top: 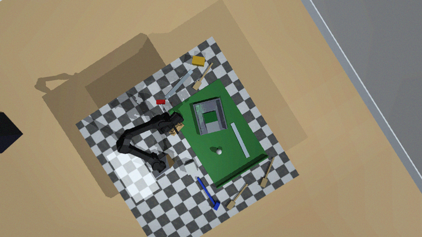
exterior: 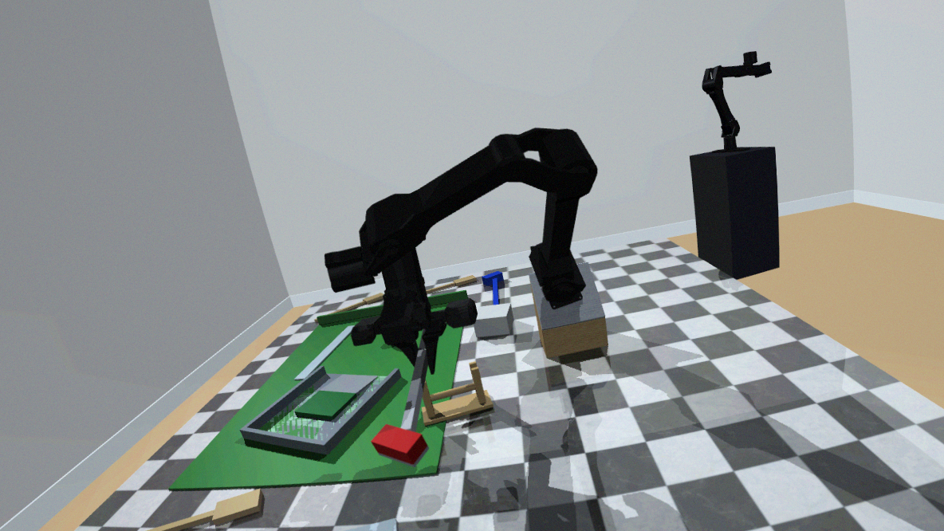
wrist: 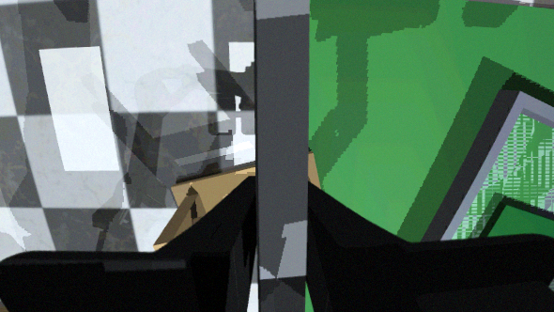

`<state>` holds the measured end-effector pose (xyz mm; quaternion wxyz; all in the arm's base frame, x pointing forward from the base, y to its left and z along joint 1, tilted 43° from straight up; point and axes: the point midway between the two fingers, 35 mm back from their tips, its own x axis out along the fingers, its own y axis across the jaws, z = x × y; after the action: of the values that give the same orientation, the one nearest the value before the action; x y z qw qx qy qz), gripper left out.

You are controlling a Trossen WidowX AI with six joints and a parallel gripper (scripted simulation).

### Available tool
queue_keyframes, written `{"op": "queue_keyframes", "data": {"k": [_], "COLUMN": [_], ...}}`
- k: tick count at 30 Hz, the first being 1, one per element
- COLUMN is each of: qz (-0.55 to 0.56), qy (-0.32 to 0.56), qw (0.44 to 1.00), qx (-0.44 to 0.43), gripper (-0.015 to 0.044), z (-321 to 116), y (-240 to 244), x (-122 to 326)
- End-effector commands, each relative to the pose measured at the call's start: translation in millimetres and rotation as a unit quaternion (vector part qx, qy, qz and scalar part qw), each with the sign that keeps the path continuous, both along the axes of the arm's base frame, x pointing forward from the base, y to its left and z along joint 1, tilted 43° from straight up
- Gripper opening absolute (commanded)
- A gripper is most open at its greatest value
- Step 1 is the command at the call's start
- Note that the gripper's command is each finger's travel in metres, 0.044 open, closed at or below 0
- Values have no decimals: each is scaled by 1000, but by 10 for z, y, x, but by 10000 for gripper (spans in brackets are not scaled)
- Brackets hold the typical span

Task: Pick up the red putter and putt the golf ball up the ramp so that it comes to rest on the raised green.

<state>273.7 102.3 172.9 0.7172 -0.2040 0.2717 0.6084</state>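
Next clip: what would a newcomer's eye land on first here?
The black arm arching from its wooden block, its end effector shut on the red putter, whose red head hangs over the green mat's near corner. Then the grey-walled raised green mid-mat, and the white golf ball beyond it.
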Motion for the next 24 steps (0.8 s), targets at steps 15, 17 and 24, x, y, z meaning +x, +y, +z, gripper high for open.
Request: {"op": "queue_keyframes", "data": {"k": [15,17,24], "qz": [-159,-177,-240], "qy": [215,238,314], "qw": [961,951,910], "qx": [75,86,125], "gripper": [0,0,0], "z": [-563,-625,-843], "y": [-682,-765,-1065], "x": [213,223,226]}}
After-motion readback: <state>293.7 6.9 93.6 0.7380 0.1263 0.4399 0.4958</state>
